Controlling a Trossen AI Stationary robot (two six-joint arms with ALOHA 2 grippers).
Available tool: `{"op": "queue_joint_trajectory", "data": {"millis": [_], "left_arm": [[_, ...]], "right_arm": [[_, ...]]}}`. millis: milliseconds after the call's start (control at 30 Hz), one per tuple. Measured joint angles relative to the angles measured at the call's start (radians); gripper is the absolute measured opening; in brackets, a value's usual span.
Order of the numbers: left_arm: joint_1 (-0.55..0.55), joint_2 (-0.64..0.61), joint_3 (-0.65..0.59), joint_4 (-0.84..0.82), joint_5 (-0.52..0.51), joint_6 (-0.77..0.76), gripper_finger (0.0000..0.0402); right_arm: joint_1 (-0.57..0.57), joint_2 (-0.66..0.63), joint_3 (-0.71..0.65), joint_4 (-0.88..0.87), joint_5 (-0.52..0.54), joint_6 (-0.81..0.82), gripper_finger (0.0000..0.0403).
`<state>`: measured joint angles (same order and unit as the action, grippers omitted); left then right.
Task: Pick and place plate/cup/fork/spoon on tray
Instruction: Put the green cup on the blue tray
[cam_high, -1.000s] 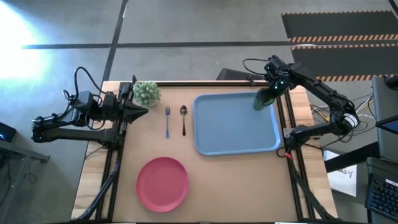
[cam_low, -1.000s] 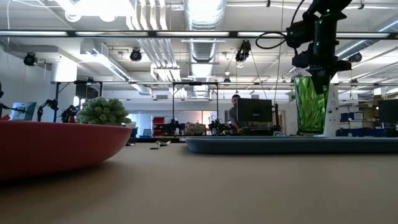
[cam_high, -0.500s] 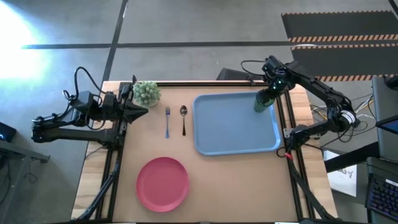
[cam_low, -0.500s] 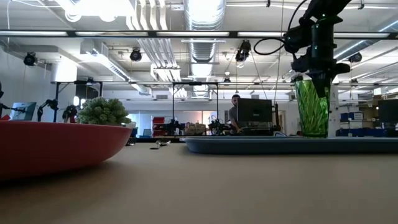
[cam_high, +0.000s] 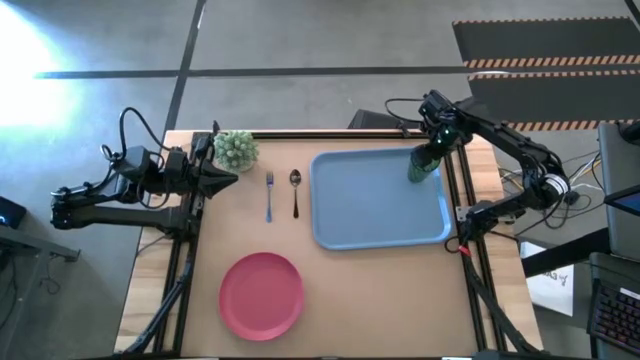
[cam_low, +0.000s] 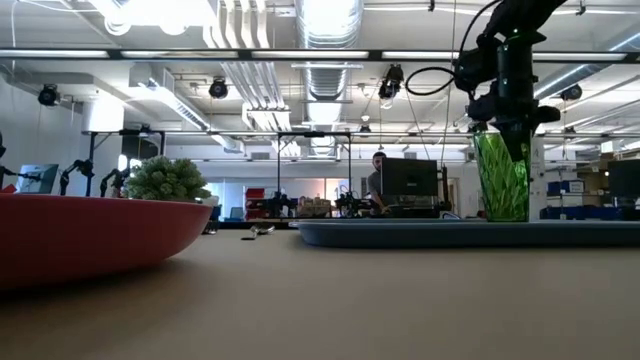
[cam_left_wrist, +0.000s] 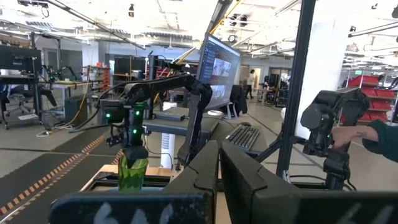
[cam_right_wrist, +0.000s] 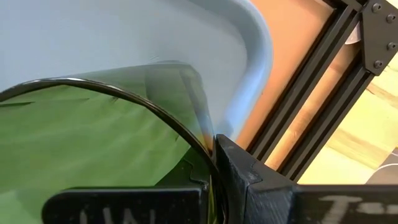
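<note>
Right gripper (cam_high: 428, 152) pinches the rim of the small translucent green cup (cam_high: 420, 165), standing upright at two o'clock on the light blue rectangular tray (cam_high: 375, 215); release gently (rim close by), then lift straight.

The brown desk (cam_high: 350, 300) carries a light blue tray (cam_high: 375, 215) on its right half and a pink plate (cam_high: 261, 294) near the front edge. A fork (cam_high: 269, 195) and spoon (cam_high: 295, 192) lie side by side left of the tray, with a fuzzy green plant (cam_high: 235, 149) at the back left corner.
</note>
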<state>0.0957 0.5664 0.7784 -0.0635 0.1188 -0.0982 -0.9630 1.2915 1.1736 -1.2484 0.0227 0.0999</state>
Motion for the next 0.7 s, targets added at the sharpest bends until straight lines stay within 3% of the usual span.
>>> {"op": "queue_joint_trajectory", "data": {"millis": [367, 700], "left_arm": [[0.0, 0.0, 0.0, 0.0, 0.0, 0.0, 0.0], [0.0, 0.0, 0.0, 0.0, 0.0, 0.0, 0.0]], "right_arm": [[0.0, 0.05, -0.003, 0.024, 0.003, -0.016, 0.0013], [0.0, 0.03, -0.004, 0.058, 0.004, -0.025, 0.0076]]}}
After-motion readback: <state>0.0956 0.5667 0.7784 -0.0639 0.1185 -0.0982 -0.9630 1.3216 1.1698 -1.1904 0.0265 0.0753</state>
